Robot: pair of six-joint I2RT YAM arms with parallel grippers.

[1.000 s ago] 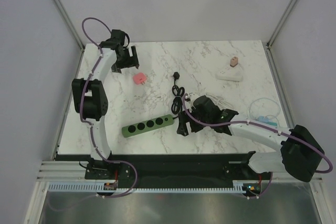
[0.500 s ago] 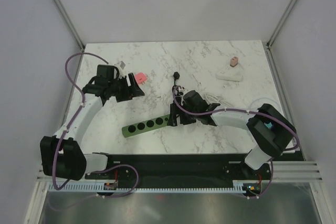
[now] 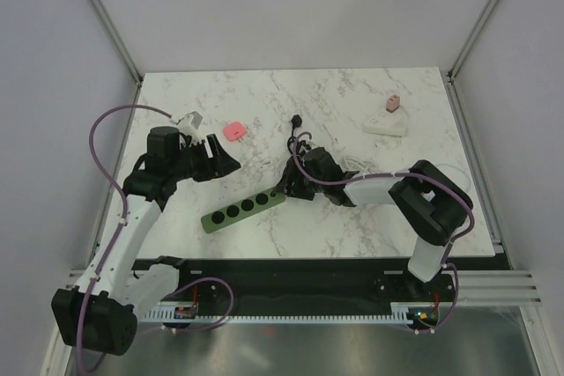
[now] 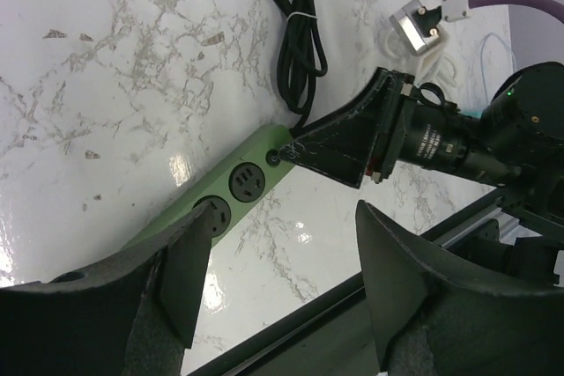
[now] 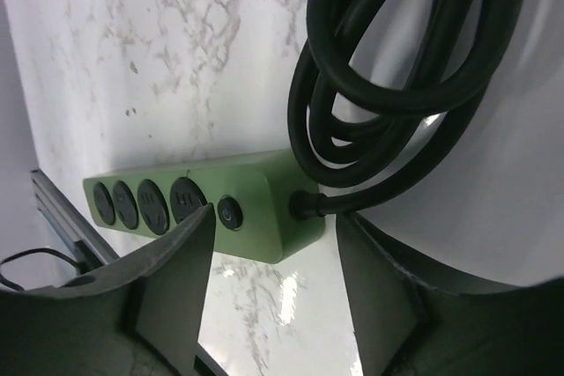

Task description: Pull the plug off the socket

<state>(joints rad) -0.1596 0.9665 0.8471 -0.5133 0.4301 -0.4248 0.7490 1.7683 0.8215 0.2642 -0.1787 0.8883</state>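
Two arms reach over the table (image 3: 352, 226) in the top view. The left gripper (image 3: 222, 161) hovers near the green power strip (image 3: 242, 210) and the right gripper (image 3: 286, 188) is at its cord end. The tan plug (image 3: 393, 103) stands in the white socket (image 3: 385, 124), well apart at far right.

Left wrist view: its fingers (image 4: 189, 261) are spread and empty above the strip.

Right wrist view: its fingers (image 5: 176, 270) are spread and hold nothing, the strip's switch end and the coiled black cable (image 5: 388, 85) beyond them.

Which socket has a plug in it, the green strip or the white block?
The white block near the far right corner: a tan plug stands on it. The green strip shows four empty outlets.
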